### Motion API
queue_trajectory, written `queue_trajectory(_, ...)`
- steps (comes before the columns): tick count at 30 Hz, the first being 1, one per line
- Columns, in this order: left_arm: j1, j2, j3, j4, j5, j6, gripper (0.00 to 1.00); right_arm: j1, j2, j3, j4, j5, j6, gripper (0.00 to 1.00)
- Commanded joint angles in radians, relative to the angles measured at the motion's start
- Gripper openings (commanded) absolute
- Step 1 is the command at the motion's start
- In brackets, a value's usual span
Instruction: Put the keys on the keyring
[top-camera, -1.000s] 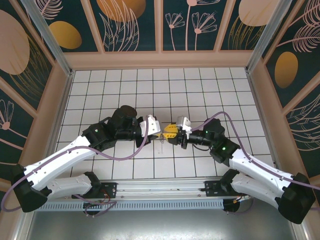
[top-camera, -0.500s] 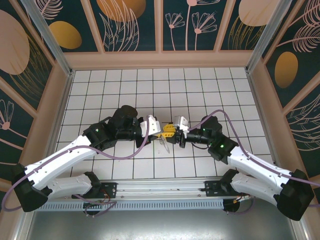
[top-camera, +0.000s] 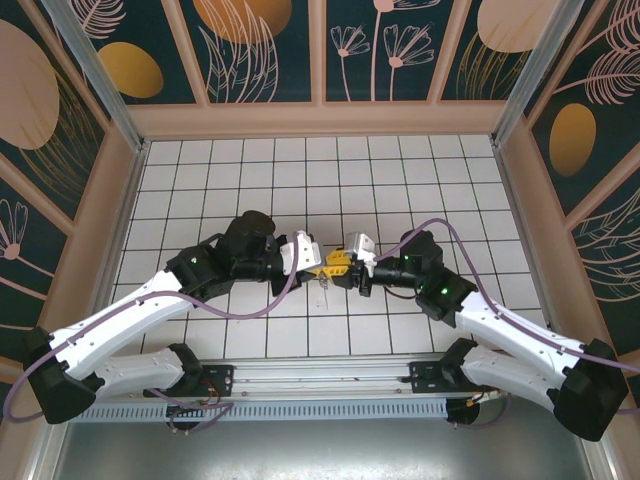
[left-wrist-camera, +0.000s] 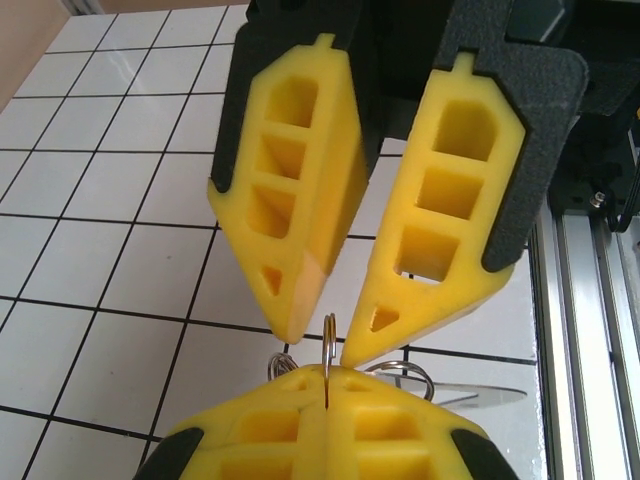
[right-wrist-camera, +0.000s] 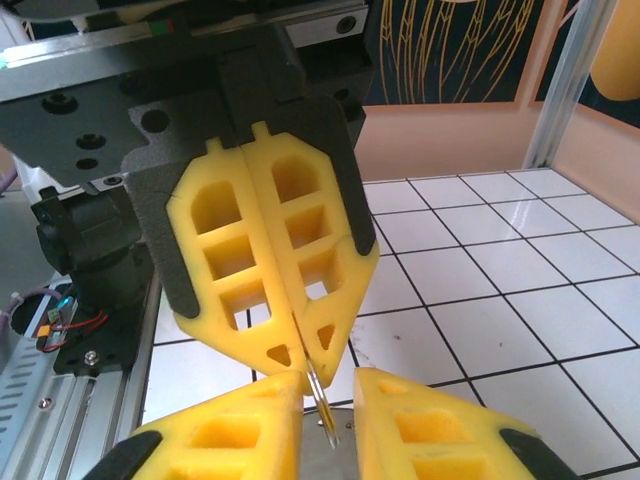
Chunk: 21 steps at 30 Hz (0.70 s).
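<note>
Both grippers meet tip to tip above the middle of the tiled floor. My left gripper (top-camera: 316, 268) (left-wrist-camera: 328, 378) is shut on the keyring (left-wrist-camera: 329, 345), a thin silvery metal ring held edge-on and sticking out past its yellow fingertips. My right gripper (top-camera: 340, 266) (right-wrist-camera: 328, 385) faces it, open by a narrow gap, with one fingertip on each side of the ring (right-wrist-camera: 327, 412). More wire loops (left-wrist-camera: 400, 371) and a silver key blade (left-wrist-camera: 485, 394) hang just beyond the left fingers. The key's head is hidden.
The white tiled floor (top-camera: 300, 180) is ringed by low tan walls (top-camera: 320, 120). A metal rail (top-camera: 320, 375) with both arm bases runs along the near edge. Purple cables (top-camera: 285, 290) loop beside each wrist.
My right gripper has edged left toward the left one and its jaws have narrowed around the ring. The left gripper has stayed shut and nearly still.
</note>
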Motion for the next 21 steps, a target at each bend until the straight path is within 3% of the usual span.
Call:
queue_trajectory(1,-0.001,0.017,0.035,0.032,0.034,0.012,0.00,0.009,-0.005,0.023,-0.021,-0.018,-0.017,0.07)
queue_trajectory(3,-0.002,0.024,0.038,0.031,0.037,0.011,0.00,0.007,0.001,0.025,-0.013,-0.021,-0.023,0.00)
queue_trajectory(21,-0.001,-0.049,-0.027,0.117,0.079,-0.028,0.00,0.007,-0.072,-0.029,0.066,-0.026,0.009,0.00)
